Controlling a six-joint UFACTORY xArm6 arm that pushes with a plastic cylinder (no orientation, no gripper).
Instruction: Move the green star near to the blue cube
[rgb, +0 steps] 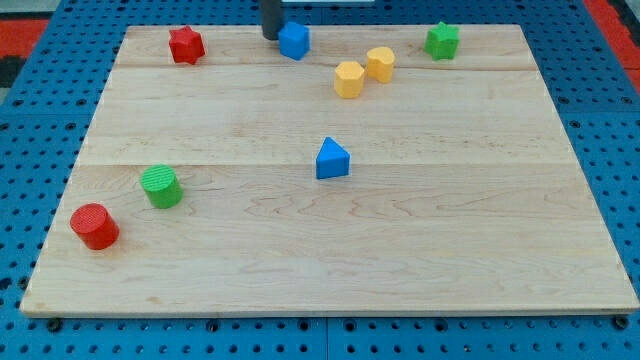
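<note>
The green star (441, 40) lies near the view's top right of the wooden board (330, 250). The blue cube (294, 40) sits at the top centre. My tip (271, 36) stands at the board's top edge, just left of the blue cube and touching or almost touching it. The green star is far to the right of my tip, with the blue cube between them.
Two yellow blocks (349, 79) (380, 63) lie between the blue cube and the green star, slightly lower. A red star (186, 45) is at top left. A blue triangular block (332, 160) sits mid-board. A green cylinder (161, 187) and a red cylinder (95, 226) are at lower left.
</note>
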